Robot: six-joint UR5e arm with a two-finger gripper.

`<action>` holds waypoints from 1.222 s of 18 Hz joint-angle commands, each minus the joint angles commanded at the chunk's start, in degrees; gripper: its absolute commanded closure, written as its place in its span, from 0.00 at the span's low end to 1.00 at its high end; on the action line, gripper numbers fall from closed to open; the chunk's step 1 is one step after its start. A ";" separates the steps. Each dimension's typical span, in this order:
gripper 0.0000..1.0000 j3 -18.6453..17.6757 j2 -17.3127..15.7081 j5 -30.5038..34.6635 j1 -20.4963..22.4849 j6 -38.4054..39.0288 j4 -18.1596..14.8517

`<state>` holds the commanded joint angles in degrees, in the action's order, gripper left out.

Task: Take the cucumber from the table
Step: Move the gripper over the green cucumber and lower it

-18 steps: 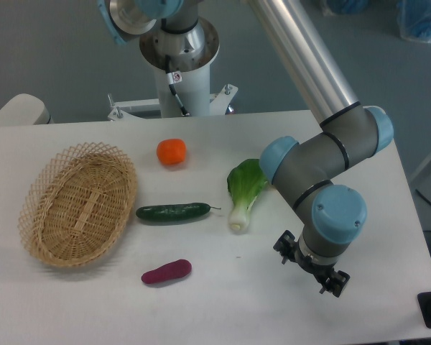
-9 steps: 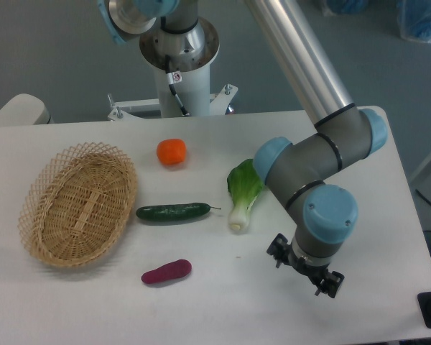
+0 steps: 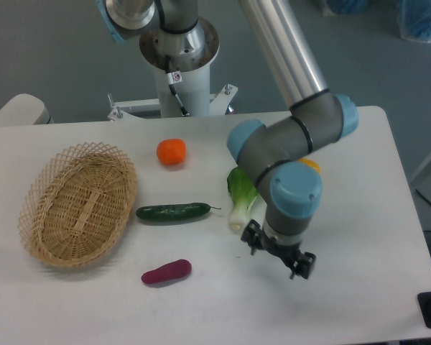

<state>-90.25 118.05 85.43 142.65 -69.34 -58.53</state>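
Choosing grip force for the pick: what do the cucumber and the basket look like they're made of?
The cucumber looks like smooth, glossy plastic or rubber; light glints along its dark green skin, though it may be real. The basket looks like woven wicker, matte tan, with an open lattice rim.

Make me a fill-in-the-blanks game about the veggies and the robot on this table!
1. The cucumber lies between the wicker basket and the ____.
2. The orange fruit sits on the table, behind the ____.
3. The sweet potato is colored ____.
4. The pincer is holding ____.

Missing words: bok choy; cucumber; purple; nothing
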 joint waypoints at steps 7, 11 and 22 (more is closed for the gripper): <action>0.00 -7.30 -4.66 0.35 -5.01 -0.71 0.00; 0.00 -11.08 -6.51 0.35 -6.94 -1.86 0.09; 0.00 -15.40 -5.38 0.53 -11.16 -2.38 3.07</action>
<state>-105.64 112.67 85.96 131.49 -71.72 -55.47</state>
